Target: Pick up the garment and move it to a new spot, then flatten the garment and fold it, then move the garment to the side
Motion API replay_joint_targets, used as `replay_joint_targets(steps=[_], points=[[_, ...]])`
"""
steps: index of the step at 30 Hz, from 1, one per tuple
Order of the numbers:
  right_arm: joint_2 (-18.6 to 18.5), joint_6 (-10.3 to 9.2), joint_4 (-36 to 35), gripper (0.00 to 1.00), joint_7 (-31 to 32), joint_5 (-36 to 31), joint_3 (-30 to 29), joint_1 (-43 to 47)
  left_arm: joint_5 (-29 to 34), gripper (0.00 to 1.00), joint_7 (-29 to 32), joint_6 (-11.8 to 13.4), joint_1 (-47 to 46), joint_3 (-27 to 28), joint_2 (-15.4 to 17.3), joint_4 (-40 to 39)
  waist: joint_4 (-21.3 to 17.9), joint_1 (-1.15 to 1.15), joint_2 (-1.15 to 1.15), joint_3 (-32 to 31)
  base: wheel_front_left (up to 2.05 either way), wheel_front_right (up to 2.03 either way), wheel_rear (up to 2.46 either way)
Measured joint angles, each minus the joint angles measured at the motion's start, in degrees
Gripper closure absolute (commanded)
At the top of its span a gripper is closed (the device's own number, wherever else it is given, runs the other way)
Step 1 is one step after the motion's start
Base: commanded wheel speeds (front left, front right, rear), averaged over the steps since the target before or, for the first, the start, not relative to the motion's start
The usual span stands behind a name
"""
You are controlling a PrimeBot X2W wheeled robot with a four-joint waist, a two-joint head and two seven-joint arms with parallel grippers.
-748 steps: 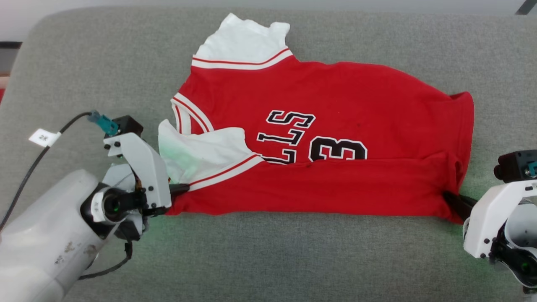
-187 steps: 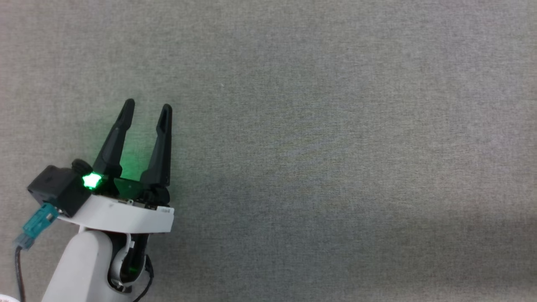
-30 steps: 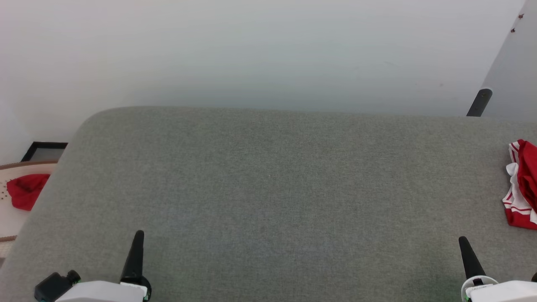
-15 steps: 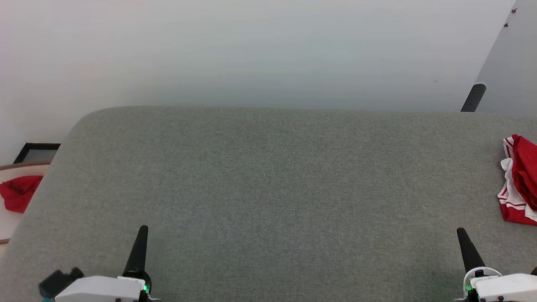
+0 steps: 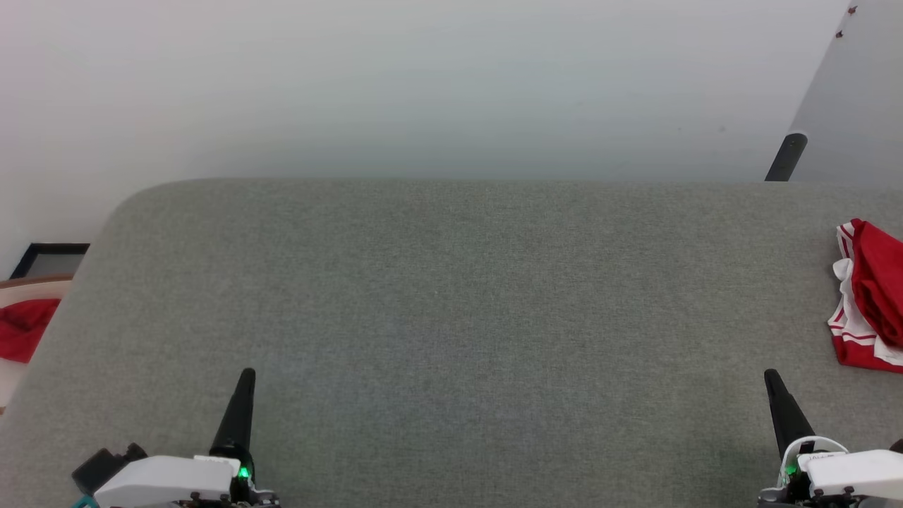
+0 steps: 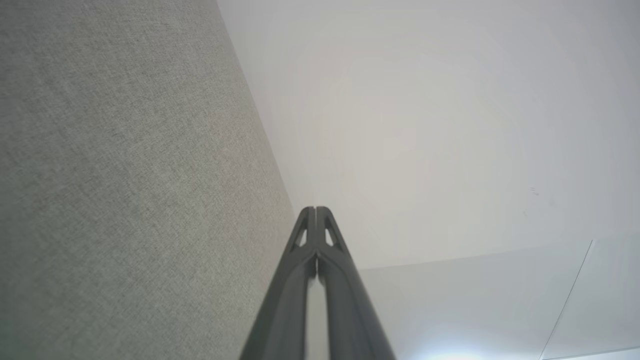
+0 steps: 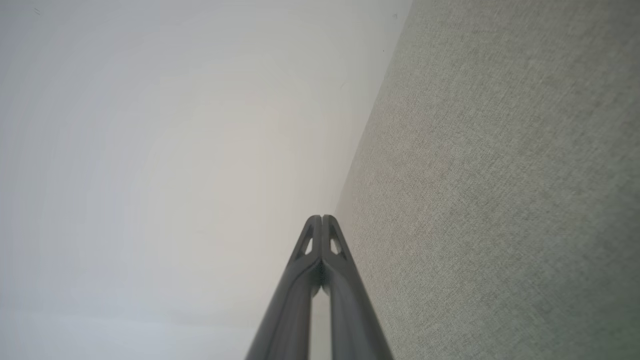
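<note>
Left gripper (image 5: 245, 375) and right gripper (image 5: 770, 377) sit low at the near edge of the grey cushion (image 5: 451, 296), each pinched tight, nothing between the fingers. The garment (image 5: 871, 296) lies folded at the cushion's far right, cut by the frame's edge: ahead and right of the right gripper, not touching it, well apart from the left gripper.

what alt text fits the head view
A folded red-and-white garment lies at the far right of a grey padded surface below a white wall. The left gripper and right gripper, both shut, point up from the bottom corners.
</note>
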Motion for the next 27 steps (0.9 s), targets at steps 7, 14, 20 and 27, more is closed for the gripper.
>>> replay_joint_targets(steps=[7,14,20,27], points=[[0.31,0.00,-0.31,1.00,0.82,2.60,-0.24,-0.54,-2.44,1.00,0.81,0.00,-0.66,0.16,-0.35,0.10,-0.49,0.00,0.00,0.20,0.00,0.00,0.00],[0.66,0.00,-0.58,1.00,1.59,5.36,-0.46,-1.17,-4.98,1.00,1.55,0.00,-1.10,0.32,-0.69,0.24,-0.97,0.00,0.00,0.40,0.00,0.00,0.00],[0.89,0.00,-0.78,1.00,2.18,7.55,-0.62,-1.52,-7.04,1.00,2.27,-0.01,-1.55,0.44,-1.01,0.34,-1.38,0.00,0.00,0.57,0.00,0.00,0.00],[1.10,0.00,-1.01,1.00,2.90,9.72,-0.80,-1.90,-9.24,1.00,2.98,-0.01,-2.03,0.62,-1.33,0.45,-1.86,0.00,0.00,0.77,0.00,0.00,0.00]])
